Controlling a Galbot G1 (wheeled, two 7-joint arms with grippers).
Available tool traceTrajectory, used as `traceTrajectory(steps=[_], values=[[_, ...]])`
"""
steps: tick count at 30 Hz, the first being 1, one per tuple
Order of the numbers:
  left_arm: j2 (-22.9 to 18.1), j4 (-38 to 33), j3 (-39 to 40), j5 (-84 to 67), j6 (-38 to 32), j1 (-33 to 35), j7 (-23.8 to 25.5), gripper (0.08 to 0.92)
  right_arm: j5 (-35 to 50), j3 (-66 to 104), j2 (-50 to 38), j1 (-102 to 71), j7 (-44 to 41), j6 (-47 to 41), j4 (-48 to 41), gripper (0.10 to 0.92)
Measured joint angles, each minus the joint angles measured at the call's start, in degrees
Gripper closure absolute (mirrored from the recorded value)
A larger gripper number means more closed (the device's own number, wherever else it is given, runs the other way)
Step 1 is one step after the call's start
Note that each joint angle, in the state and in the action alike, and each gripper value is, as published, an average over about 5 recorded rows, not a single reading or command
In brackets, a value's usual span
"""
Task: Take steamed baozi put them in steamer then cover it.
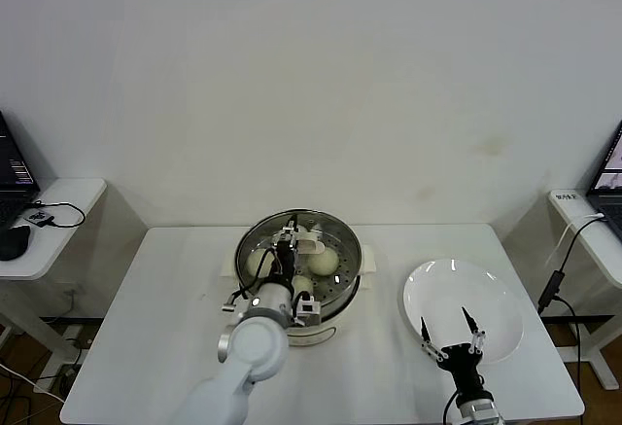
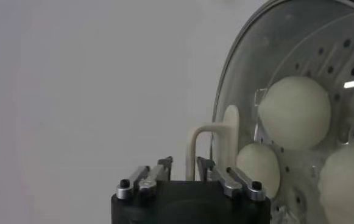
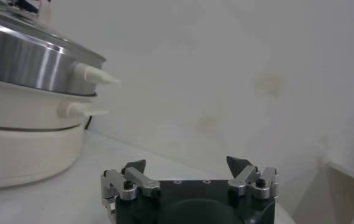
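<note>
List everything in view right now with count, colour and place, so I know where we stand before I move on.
steamed baozi: at least three visible, cream-white, inside the steamer under the cover
steamer: one, shiny steel on a cream-white base, table centre
cover: one, clear glass with cream-white handle, on the steamer
plate: one, white, bare, on the table to the steamer's right
table: one, white, under it all
laptops: two, dark, on side desks at either edge
left gripper: one, black and silver, at the cover's handle, fingers apart
right gripper: one, black, open over the plate's near edge
</note>
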Motion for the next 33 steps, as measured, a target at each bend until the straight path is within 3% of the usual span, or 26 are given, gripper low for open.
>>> traceTrajectory(steps=[9, 12, 20, 27, 33], values=[[3.5, -8.7, -2.1, -1.7, -1.2, 6.7, -1.4, 0.229, 0.2, -0.2, -0.6, -0.2, 0.0, 0.0, -0.1, 0.203], [4.7, -13.0, -3.7, -3.7, -1.8, 10.6, -2.5, 0.186, 0.5, -0.3, -1.0, -0.4, 0.0, 0.0, -0.1, 0.203], [5.3, -22.6, -13.4, -19.0, -6.5, 25.1, -11.1, 0.177, 1.9, -0.8, -2.4, -0.9, -0.4, 0.2, 0.2, 0.203], [4.6, -23.8, -25.9, -44.9, -14.6, 36.1, -20.8, 0.177, 2.8, -2.4, -2.5, -1.3, -0.6, -0.5, 0.8, 0.202], [4.1, -22.7, -31.5, -66.4, -19.3, 42.4, -24.6, 0.177, 4.7, -3.9, -3.5, -3.1, -1.6, -2.5, 2.4, 0.203]])
